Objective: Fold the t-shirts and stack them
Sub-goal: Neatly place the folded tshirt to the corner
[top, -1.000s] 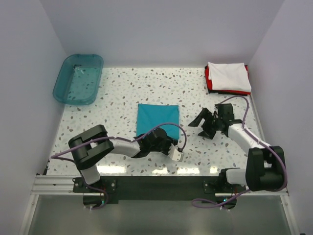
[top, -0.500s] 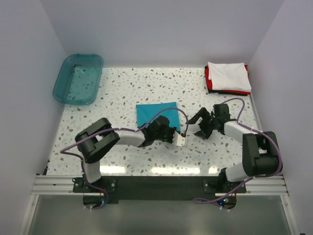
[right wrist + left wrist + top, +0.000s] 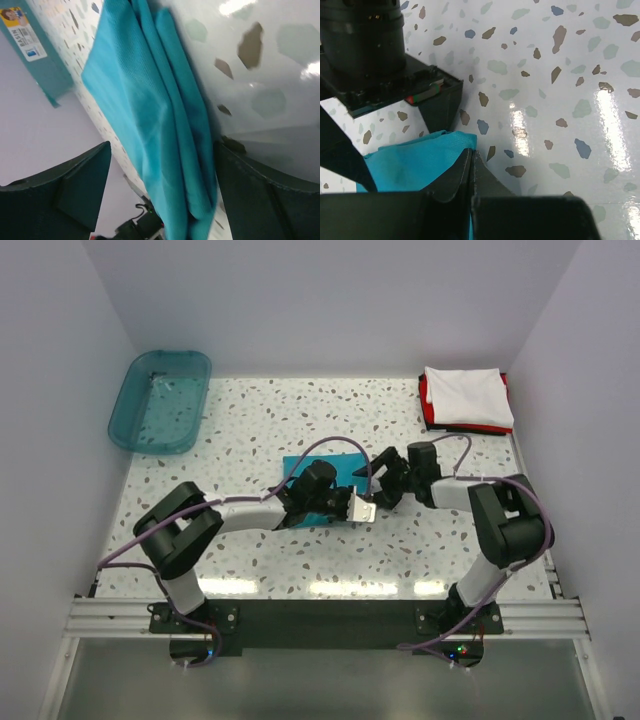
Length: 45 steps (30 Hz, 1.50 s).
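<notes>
My left tool is clenched on the teal shirt, pinching a corner of the folded cloth right at the fingertips. My right tool is released, its 2 fingers spread wide with the shirt's layered edge lying between them, not yet gripped.

From above, both tools meet at the shirt's right side near the middle of the table, the left reaching in from the near left and the right from the right. The shirt reaches into the right tool, and its folded edge runs lengthwise between that tool's fingers. The white shirt sits folded on the red shirt at the far right corner, well apart, and my right arm is the nearer one for carrying. The bin stands at the far left.

The arms cover much of the teal shirt from above. I cannot tell how many layers the left tool has caught, nor whether the right fingers touch the table.
</notes>
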### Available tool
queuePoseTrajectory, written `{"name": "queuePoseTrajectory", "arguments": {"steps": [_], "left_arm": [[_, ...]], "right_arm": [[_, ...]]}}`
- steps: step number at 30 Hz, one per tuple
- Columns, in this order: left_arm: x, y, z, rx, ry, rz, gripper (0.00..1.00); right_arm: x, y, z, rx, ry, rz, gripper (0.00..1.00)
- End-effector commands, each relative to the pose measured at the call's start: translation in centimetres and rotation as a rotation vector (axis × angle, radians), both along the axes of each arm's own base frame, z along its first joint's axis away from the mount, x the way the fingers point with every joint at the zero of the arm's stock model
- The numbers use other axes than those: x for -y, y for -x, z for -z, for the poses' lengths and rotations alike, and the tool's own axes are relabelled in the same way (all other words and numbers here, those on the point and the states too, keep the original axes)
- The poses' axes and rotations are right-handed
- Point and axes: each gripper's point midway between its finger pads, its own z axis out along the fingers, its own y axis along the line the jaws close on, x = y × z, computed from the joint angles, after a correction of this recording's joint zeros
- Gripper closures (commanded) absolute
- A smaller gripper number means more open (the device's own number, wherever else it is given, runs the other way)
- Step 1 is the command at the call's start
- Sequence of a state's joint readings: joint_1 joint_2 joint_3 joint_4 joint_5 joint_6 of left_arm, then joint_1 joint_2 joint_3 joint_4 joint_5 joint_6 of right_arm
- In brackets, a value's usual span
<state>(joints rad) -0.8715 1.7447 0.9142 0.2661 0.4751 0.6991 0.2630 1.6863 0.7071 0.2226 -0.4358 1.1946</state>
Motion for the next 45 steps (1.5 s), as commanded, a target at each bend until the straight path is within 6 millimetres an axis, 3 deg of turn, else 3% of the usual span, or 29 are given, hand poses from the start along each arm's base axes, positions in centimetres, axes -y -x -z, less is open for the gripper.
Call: {"name": "queuePoseTrajectory", "arguments": {"steps": [1, 8, 13, 17, 19, 23, 26, 28, 33, 37, 38, 45], "left_arm": [[0.9, 0.2, -3.7, 0.015, 0.083, 0.026, 1.0], [0.9, -0.2, -3.8, 0.012, 0.096, 0.005, 1.0], [0.6, -0.9, -3.7, 0.021, 0.108, -0.024, 1.0], [0.4, -1.0, -3.8, 0.02, 0.115, -0.033, 1.0], [0.3, -1.1, -3.7, 0.019, 0.116, -0.035, 1.0], [0.3, -1.0, -3.9, 0.014, 0.124, -0.034, 1.0], [-0.1, -1.6, -4.2, 0.003, 0.114, -0.071, 0.78], [-0.5, -2.1, -5.5, 0.001, 0.129, -0.093, 0.65], [-3.6, -3.5, -7.6, -0.086, 0.124, -0.193, 0.45], [-5.9, -3.3, -8.2, -0.131, 0.081, -0.239, 0.11], [-6.8, -3.1, -7.5, -0.156, 0.049, -0.26, 0.02], [-9.2, -3.7, -6.6, -0.178, -0.011, -0.349, 0.0]], "right_arm": [[-0.5, -3.3, 0.7, 0.033, 0.005, 0.085, 0.15], [-2.1, -3.8, 2.5, -0.016, 0.008, 0.125, 0.28], [-2.5, -2.4, 3.9, -0.083, 0.006, 0.139, 0.28], [-2.8, -2.3, 3.8, -0.091, 0.003, 0.143, 0.3], [-2.9, -2.5, 3.8, -0.087, 0.009, 0.142, 0.38], [-3.1, -3.5, 3.4, -0.044, 0.046, 0.104, 0.73], [-3.0, -4.9, 2.3, 0.023, 0.108, 0.042, 0.99], [-2.6, -6.1, 1.2, 0.046, 0.146, 0.019, 1.0], [-0.3, -9.2, -2.0, 0.172, 0.307, -0.111, 1.0], [2.3, -11.8, -4.3, 0.281, 0.51, -0.199, 1.0], [2.8, -12.2, -4.5, 0.324, 0.573, -0.251, 1.0], [7.0, -17.8, -7.7, 0.46, 0.899, -0.336, 1.0]]}}
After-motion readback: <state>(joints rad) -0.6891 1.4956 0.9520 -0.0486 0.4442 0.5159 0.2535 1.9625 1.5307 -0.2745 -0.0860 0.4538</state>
